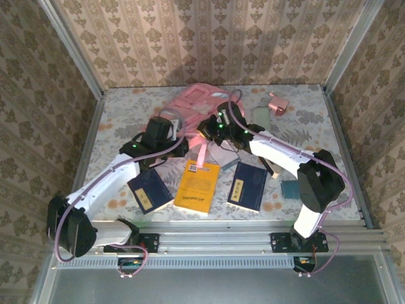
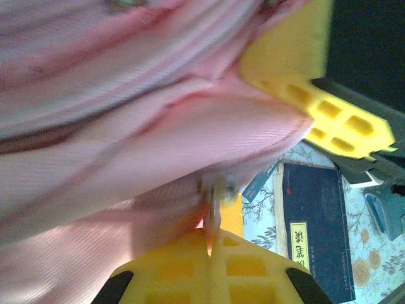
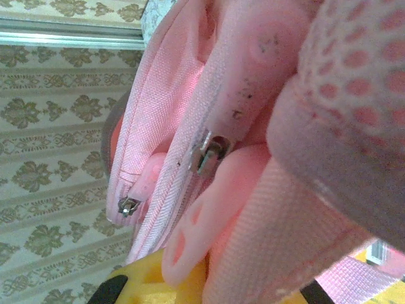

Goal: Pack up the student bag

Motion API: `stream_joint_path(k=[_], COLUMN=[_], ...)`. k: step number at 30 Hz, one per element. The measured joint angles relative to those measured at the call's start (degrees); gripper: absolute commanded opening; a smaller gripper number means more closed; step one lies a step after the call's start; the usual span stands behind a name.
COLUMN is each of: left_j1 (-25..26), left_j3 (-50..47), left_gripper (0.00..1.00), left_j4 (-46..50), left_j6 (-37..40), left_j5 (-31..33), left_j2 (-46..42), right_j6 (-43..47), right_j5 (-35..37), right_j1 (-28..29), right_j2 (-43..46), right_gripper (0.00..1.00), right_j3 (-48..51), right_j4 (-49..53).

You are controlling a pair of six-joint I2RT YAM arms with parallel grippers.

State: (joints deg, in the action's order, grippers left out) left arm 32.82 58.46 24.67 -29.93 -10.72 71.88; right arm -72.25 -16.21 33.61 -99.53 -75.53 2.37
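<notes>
- Top view, room: a table covered with a pale flowered cloth stands between walls papered in brown damask. Metal posts rise at the back corners, and a metal rail runs along the near edge.
- Top view, things: the student bag lies at the back middle of the table. Nearer the front, a dark blue book, an orange book and a second dark blue book lie in a row. A small pink box sits well apart to the bag's right.
- Top view, arms: the left arm bends out to the left, and its forearm reaches in to the bag's near edge, where the left gripper sits. The right arm bends out to the right in the same way. The right gripper is on the bag just beside the left one.
- Left wrist: pink bag fabric covers most of the frame. The flowered cloth and the second dark blue book show at lower right. The left gripper has its yellow fingers pressed together, pinching a metal zip pull. One yellow finger of the right gripper presses into the fabric at upper right.
- Right wrist: wallpaper shows on the left. The bag's folds, its zip tracks and a mesh pad take up the rest of the frame. The right gripper has its fingers closed on a fold of pink fabric, which hides where they meet.
</notes>
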Motion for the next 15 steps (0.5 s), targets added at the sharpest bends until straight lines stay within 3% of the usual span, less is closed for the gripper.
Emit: stream_joint_path(k=[4,15], left_j1=[-4.24,-8.31], left_j3=[-0.55,-5.03], left_gripper=[0.0,0.0], left_j4=[1.03,3.04], left_j6=[0.02,0.13], left_j5=[0.0,-2.19], left_j2=[-2.27,-3.08], right_j6=[3.15,7.28], right_j5=[-3.26,-11.08], right_j1=[-4.2,-10.47], right_j2=[-1.22,-7.82], right_gripper=[0.0,0.0], right_j3=[-0.74,-7.63], right_j4=[3.61,8.61])
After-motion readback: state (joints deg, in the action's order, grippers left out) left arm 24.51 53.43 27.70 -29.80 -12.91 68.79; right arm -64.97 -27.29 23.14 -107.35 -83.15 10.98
